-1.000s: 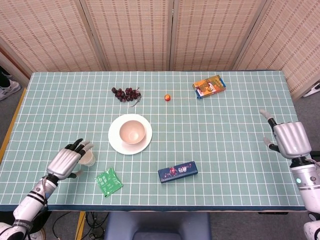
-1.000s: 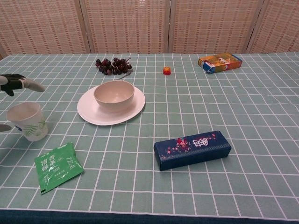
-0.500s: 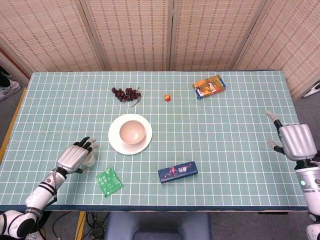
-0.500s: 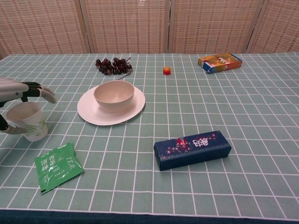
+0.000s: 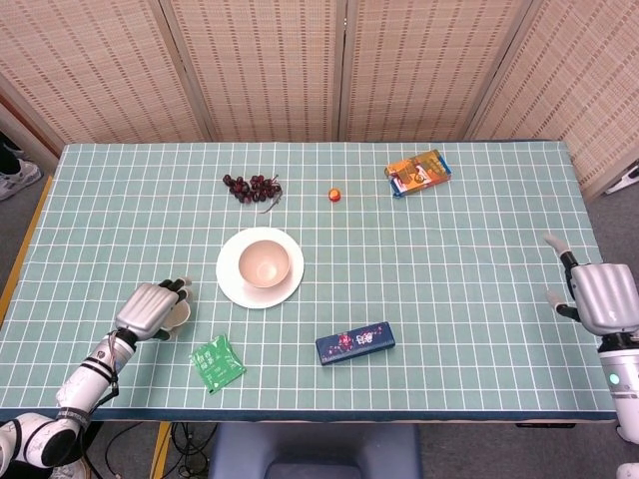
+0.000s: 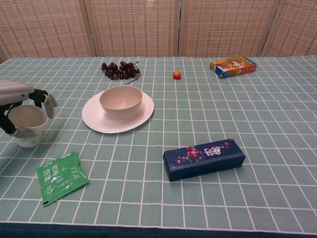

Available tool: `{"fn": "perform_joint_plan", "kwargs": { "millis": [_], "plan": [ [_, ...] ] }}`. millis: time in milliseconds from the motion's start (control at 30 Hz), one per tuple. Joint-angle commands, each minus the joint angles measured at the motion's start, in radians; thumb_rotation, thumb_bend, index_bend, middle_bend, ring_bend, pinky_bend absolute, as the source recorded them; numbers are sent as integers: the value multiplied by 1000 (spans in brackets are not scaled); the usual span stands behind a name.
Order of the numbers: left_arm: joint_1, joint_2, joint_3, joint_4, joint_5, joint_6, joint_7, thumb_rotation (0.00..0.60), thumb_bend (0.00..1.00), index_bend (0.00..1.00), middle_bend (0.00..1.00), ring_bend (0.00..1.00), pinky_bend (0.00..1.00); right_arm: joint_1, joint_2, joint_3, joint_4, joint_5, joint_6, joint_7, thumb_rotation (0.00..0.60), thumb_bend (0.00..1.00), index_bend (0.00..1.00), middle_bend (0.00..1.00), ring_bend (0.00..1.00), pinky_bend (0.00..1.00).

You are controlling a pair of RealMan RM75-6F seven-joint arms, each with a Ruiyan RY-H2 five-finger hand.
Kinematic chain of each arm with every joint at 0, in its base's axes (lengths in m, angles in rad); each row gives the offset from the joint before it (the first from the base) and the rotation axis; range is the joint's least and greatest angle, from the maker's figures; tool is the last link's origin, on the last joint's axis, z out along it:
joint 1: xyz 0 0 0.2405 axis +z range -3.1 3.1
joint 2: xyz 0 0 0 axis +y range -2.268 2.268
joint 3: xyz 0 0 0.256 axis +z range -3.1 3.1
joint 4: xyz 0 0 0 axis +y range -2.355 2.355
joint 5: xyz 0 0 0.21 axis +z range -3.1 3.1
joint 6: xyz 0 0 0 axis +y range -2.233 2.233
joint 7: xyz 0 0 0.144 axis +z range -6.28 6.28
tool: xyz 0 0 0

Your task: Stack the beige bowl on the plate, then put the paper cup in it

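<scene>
Since 0.5 s ago the left hand (image 6: 20, 101) has closed its fingers (image 6: 49, 98) around the paper cup (image 6: 27, 125), gripping it from the side at the table's (image 5: 479, 239) near left. The cup stands upright, long axis vertical, mouth up. The beige bowl (image 5: 265, 263) sits mouth up on the plate (image 5: 232, 284), right of the cup. The right hand (image 5: 602, 296) has drawn back to the near right edge, fingers spread, holding nothing.

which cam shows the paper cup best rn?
Chest view: the paper cup shows its open mouth and side, with the left hand wrapped around it. In the head view the hand covers most of it; only part of its open mouth shows.
</scene>
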Motion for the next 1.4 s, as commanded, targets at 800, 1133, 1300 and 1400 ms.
{"fn": "perform_joint_plan", "kwargs": {
  "millis": [800, 1133, 1300, 1400],
  "plan": [
    [-139, 102, -181, -139, -53, -61, -301, 600, 252, 346, 238, 312, 610, -52, 1, -12, -15, 5, -7, -6, 600, 211, 152, 509, 476, 660],
    [-251, -11, -230, -62, -148, -120, -311, 600, 251, 340, 237, 311, 614, -63, 14, -2, -28, 9, 4, -14, 600, 211, 152, 499, 466, 657],
    [-306, -79, -237, -14, -216, -139, -264, 600, 251, 338, 238, 311, 617, -68, 20, 1, -34, 11, 6, -17, 600, 212, 152, 498, 466, 657],
    [-335, -124, -239, 20, -261, -141, -236, 600, 251, 337, 238, 311, 618, -69, 21, 3, -35, 13, 4, -16, 600, 211, 152, 498, 466, 657]
  ]
}}
